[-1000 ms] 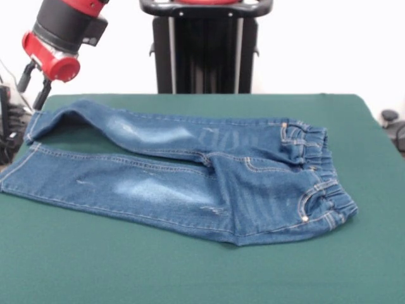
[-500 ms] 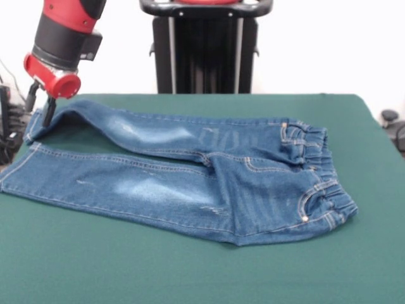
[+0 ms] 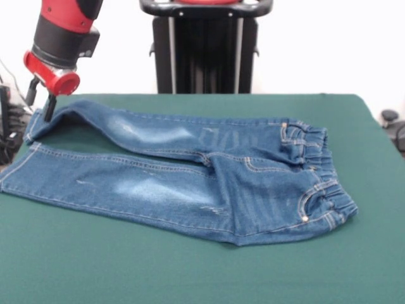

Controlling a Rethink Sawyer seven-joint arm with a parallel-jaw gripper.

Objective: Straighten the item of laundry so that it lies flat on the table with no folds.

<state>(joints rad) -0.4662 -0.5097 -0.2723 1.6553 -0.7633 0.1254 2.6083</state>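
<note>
The item of laundry (image 3: pixel 190 177), a small pair of blue denim jeans, lies across the table (image 3: pixel 190 272) with its elastic waistband (image 3: pixel 319 183) at the right and both legs pointing left. The near leg lies flat. The far leg bulges upward near its cuff (image 3: pixel 41 126), with a shadowed gap under it. My gripper (image 3: pixel 39 101) hangs just above that cuff at the far left, open, its two dark fingers (image 3: pixel 49 109) apart and nothing between them.
The black pedestal (image 3: pixel 205 47) stands behind the table's far edge. Dark cables and gear (image 3: pixel 7 120) sit off the table's left side, and a dark object (image 3: pixel 392 123) sits off its right.
My gripper came down and to the right toward the far leg's cuff, then rose a little. The jeans have not moved.
</note>
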